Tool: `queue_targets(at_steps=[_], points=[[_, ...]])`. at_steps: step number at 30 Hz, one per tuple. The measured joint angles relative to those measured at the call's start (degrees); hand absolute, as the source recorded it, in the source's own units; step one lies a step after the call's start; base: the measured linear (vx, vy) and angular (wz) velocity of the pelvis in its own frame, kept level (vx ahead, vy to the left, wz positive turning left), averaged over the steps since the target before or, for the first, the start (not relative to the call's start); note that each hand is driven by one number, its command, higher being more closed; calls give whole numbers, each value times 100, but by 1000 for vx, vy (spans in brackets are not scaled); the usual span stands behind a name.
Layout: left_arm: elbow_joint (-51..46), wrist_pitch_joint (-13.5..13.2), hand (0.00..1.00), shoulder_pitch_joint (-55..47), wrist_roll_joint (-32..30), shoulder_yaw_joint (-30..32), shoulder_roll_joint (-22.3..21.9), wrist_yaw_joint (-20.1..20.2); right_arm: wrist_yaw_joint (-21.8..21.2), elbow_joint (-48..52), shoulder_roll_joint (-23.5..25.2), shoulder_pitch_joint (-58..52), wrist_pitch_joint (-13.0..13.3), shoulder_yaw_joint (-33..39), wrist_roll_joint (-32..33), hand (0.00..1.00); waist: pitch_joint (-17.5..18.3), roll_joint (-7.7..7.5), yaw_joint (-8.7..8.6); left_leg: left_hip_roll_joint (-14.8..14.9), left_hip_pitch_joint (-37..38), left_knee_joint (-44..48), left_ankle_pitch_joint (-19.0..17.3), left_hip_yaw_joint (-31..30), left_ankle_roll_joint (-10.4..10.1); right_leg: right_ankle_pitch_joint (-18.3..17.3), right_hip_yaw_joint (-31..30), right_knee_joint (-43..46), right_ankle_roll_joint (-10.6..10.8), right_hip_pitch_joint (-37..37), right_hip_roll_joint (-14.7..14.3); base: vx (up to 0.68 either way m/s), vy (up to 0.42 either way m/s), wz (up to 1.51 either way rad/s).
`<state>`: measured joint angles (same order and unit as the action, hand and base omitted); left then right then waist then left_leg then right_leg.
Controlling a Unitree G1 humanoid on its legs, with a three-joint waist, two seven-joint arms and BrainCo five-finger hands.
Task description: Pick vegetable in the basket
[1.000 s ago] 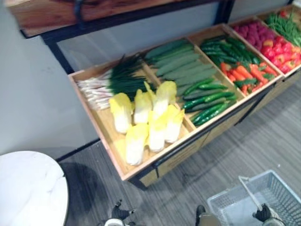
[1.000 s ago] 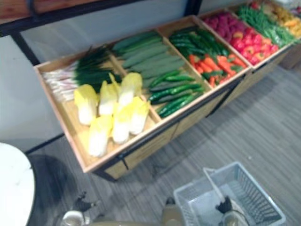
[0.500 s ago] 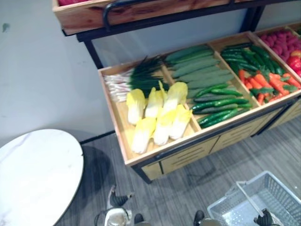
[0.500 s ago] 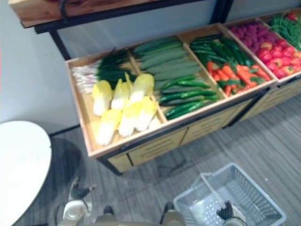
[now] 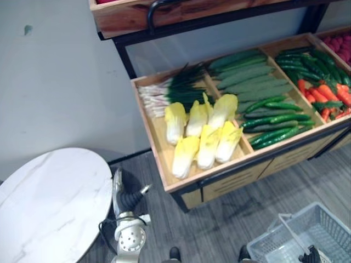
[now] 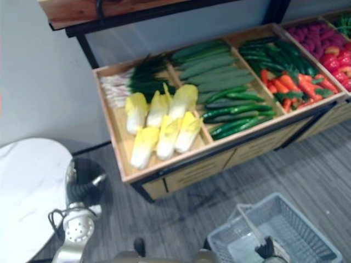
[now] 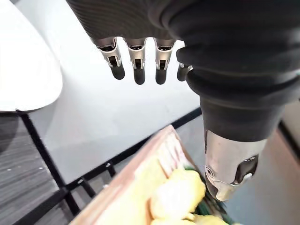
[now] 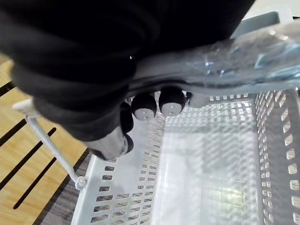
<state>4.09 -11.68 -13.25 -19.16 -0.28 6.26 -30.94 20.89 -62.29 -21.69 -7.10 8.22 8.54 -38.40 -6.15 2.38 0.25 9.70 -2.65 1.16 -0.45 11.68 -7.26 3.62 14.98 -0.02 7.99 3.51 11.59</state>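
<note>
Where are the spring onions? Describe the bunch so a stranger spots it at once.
Start at the wooden vegetable crate and take its leftmost compartment. The bunch of spring onions lies at the back of it, behind the pale yellow cabbage heads. It alone is thin stalks, white at one end, dark green at the other.

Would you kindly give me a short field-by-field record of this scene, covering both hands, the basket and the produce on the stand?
left hand: open, fingers straight, holding nothing, beside the white round table
right hand: fingers curled round the basket handle
basket: nothing visible inside
crate, nearest compartment: yellow cabbages in front, green onions behind
next compartment: cucumbers in front, long green gourds behind
task state: no vegetable picked yet
</note>
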Motion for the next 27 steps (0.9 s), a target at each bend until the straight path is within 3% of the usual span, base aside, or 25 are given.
queue_targets(at_steps=[7,10,18,27], points=[[-206,9,0,197,-2,-370,0,224,-4,-57,-1,84,7,-185,-78,100,92,-26,-32,57,125,-11,-76,173,-52,35,-203,-94,-33,-3,-78,24,-11,-16],[145,82,0,589,-10,-389,-24,190,-10,-36,0,125,8,-290,-189,100,121,-28,-111,93,186,-11,-91,270,-59,57,-296,-112,-59,3,-118,-11,-15,-19],[1857,705,0,1332,-17,-120,-270,-179,-14,112,6,138,-40,-459,-227,100,176,-23,-294,211,365,-11,-156,664,-151,221,-637,-360,-118,14,-279,-14,-21,-26],[2568,929,0,1666,-11,23,-284,-645,29,115,23,123,-62,-574,-317,100,213,-88,-343,214,400,-13,-170,798,-167,375,-763,-534,-103,-2,-307,1,-9,-9]])
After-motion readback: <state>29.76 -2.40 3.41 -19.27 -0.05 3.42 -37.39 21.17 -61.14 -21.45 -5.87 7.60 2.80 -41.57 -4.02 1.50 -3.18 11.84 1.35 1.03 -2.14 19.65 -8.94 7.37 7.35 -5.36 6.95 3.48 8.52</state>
